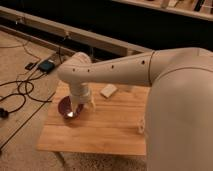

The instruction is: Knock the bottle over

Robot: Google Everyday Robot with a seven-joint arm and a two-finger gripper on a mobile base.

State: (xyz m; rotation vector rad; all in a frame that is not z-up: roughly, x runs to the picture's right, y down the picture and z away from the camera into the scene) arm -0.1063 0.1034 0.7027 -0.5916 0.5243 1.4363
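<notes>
Two pale things shared the wooden desk [100, 135] with a dark red bowl [63, 105]. I took the small whitish one at the right part of the desk, half hidden by the thick arm [125, 70], as the bottle [142, 125]. The other one, a flat pale block [108, 90], lay near the far edge and did not look like a bottle to me.

The gripper [76, 109] hung at the left part of the desk, pointing down just above the bowl or into it. Whether it was spread or closed I could not tell from this view.

From the gripper, the bottle lay to the right in the camera view and a little nearer to the camera, well apart, with bare wood between them. Its long axis seemed upright, so in my judgement it was not yet knocked over, but I saw too little of it to be sure.

I judged that the coming move needed a lift away from the bowl and then a sideways travel to the right, low enough to strike the bottle near its top. My worry was that the arm itself covered the bottle from my camera.
</notes>
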